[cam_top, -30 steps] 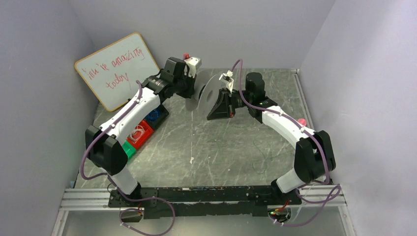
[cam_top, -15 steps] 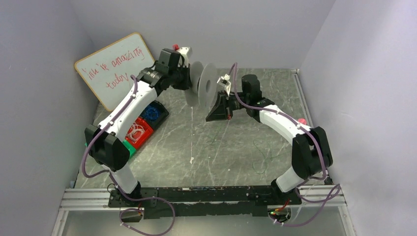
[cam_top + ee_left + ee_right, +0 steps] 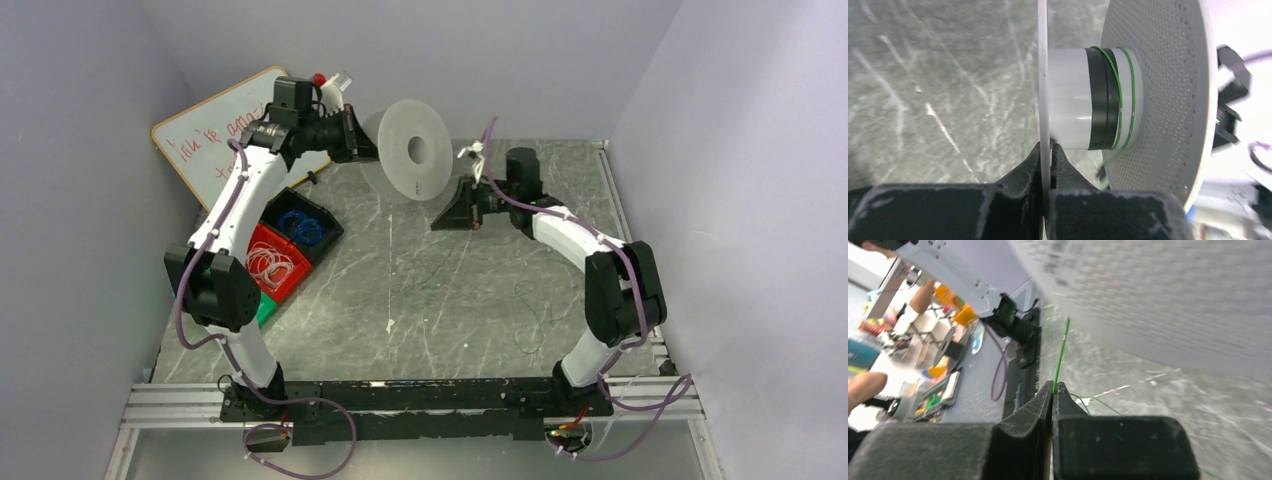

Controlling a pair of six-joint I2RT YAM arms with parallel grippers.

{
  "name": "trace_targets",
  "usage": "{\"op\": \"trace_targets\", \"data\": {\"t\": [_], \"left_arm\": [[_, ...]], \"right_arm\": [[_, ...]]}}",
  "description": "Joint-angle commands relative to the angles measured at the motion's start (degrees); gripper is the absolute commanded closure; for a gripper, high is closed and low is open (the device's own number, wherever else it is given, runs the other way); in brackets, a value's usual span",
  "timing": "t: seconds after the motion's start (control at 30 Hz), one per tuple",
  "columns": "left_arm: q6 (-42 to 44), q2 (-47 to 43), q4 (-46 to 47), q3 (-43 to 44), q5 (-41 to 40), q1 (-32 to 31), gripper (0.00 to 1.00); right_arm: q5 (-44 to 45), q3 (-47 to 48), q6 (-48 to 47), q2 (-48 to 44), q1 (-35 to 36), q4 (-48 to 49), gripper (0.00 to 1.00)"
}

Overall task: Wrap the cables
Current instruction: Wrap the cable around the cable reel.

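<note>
While the top view takes in both arms whole, you can barely make out the cable there: hair-fine green squiggles on the counter near the right arm, with a fainter strand toward the middle that you cannot trace up to either tool. Your left tool is raised at the back, its tips lost against the rim of the white spool, and your right tool points sideways just beside it. The left arm covers part of the whiteboard leaning on the wall, and a red bin of whitish coils sits beside a black bin of blue ones. From the left wrist, you see the left tool clamped narrow on the spool's thin near flange, with green cable circling the hub next to a black band; the far flange is cut off by the frame. From the right wrist, the right tool is pinched closed on the cable, which rises toward the spool, here only a blur.
</note>
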Motion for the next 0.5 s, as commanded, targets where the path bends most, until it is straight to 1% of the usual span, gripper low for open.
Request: {"op": "trace_targets", "data": {"t": [0.0, 0.03, 0.13, 0.23, 0.27, 0.3, 0.33, 0.37, 0.4, 0.43, 0.47], "left_arm": [[-3.3, -1.1, 18.4, -3.0, 22.7, 5.9, 0.98], [-3.5, -1.0, 20.5, -4.2, 25.9, 6.4, 0.98], [-0.8, -0.5, 20.2, -5.3, 29.8, 6.6, 0.98], [1.5, 0.5, 20.1, -5.0, 33.8, 6.6, 0.98], [3.8, 0.7, 18.4, -4.1, 34.5, 6.6, 0.98], [6.5, 0.8, 15.9, -3.2, 34.5, 6.6, 0.98], [9.0, 0.9, 13.8, -2.3, 34.4, 6.6, 0.98], [12.1, 1.0, 11.2, -1.3, 34.1, 6.6, 0.98], [15.4, 1.1, 8.6, -0.3, 33.7, 6.6, 0.98], [18.3, 1.2, 6.3, 0.6, 33.3, 6.6, 0.98], [21.0, 1.2, 4.3, 1.2, 33.2, 6.6, 0.98]], "right_arm": [[-5.7, -2.9, 13.3, 0.5, -6.3, 14.5, 0.97], [-5.9, -3.2, 15.2, 0.9, -7.1, 16.5, 0.97], [-5.2, -2.9, 16.3, 2.0, -8.0, 17.2, 0.97], [-3.4, -0.9, 11.3, 3.2, -8.0, 10.7, 0.98], [-3.5, 0.2, 10.1, 4.0, -8.2, 8.4, 0.98], [-4.6, 1.0, 10.7, 5.1, -8.8, 8.3, 0.98], [-6.4, 1.1, 14.6, 6.4, -9.0, 11.6, 0.99], [-8.3, 0.6, 20.7, 7.7, -9.1, 18.3, 0.99], [-9.6, -0.3, 27.6, 8.6, -9.1, 25.8, 0.99], [-10.1, -1.5, 36.1, 9.2, -9.1, 36.6, 0.99], [-9.9, -2.4, 40.5, 9.7, -9.3, 42.3, 0.98]]}}
